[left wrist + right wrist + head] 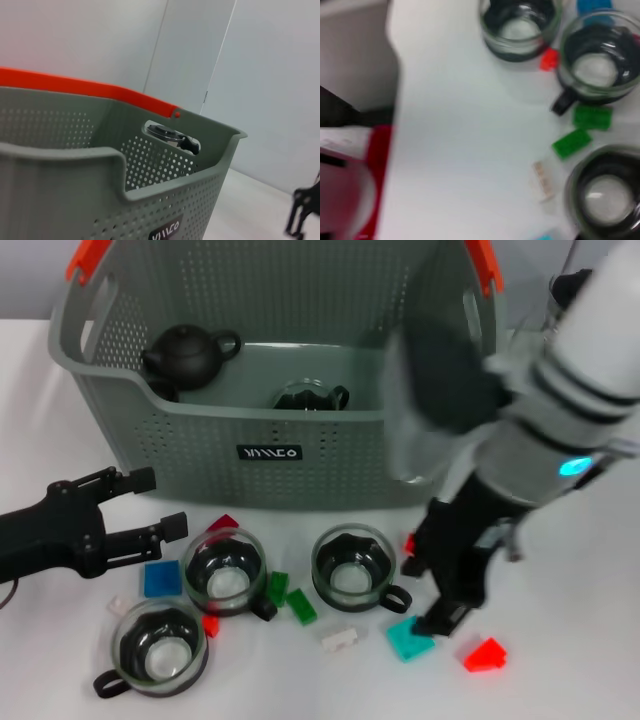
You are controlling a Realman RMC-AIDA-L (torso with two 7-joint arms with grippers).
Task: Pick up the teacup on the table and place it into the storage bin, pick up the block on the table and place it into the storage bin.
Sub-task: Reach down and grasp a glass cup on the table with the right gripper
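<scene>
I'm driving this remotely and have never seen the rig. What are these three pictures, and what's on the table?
It is a two-armed robot. The head view looks down on a white table. The grey storage bin holds a dark teapot and one glass teacup. Three more glass teacups and small coloured blocks, such as a teal block, lie in front. The left gripper is open near the bin, holding nothing. The right gripper is low over the blocks. The other two pictures come from wrist cameras: the left shows the bin's wall, the right the cups from above.
</scene>
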